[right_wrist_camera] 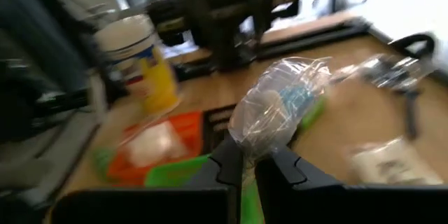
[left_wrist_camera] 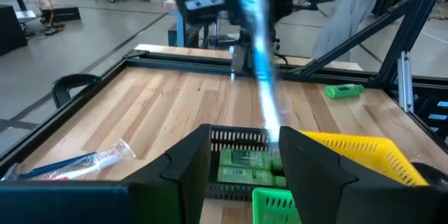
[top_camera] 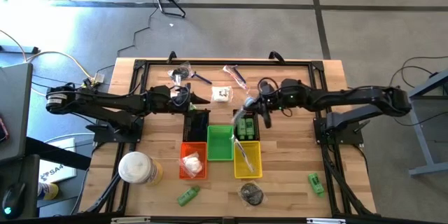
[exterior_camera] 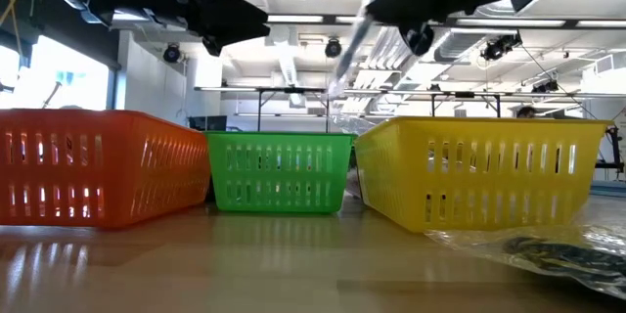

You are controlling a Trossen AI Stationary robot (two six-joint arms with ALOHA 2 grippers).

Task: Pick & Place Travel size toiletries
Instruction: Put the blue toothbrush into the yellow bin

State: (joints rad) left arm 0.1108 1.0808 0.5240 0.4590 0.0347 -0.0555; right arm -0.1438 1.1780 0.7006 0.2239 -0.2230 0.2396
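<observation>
**Now carrying: a wrapped stick held above the baskets**

Just right of the frame's middle in the high view, the right gripper (top_camera: 260, 106) is pinched shut on the end of a clear-wrapped slim stick (top_camera: 249, 105). In the right wrist view the crinkled wrapper (right_wrist_camera: 280, 108) bunches up right at the fingertips, so the hold looks to be on the packaging, not the stick itself. The low view shows the stick (exterior_camera: 354, 39) hanging at a slant from the upper right, well above the yellow basket (exterior_camera: 489, 171) and the green basket (exterior_camera: 279, 171). Probably it is being carried high to clear the basket walls before a drop.

The left gripper (top_camera: 183, 99), left of centre in the high view, holds nothing; its fingers (left_wrist_camera: 318, 175) stand apart in its wrist view, framing the black basket (left_wrist_camera: 241, 143), where green tubes (left_wrist_camera: 245, 166) already lie.

Other toiletries remain loose: a green bottle (top_camera: 187, 196) at lower centre-left, another (top_camera: 316, 183) at lower right, a dark wrapped piece (top_camera: 252, 194) at the bottom edge, and wrapped pieces along the top of the table, including a white one (top_camera: 222, 94). The orange basket (top_camera: 192, 161) holds a white wrapped item. The round white-and-yellow container (top_camera: 138, 168) stands at lower left.
</observation>
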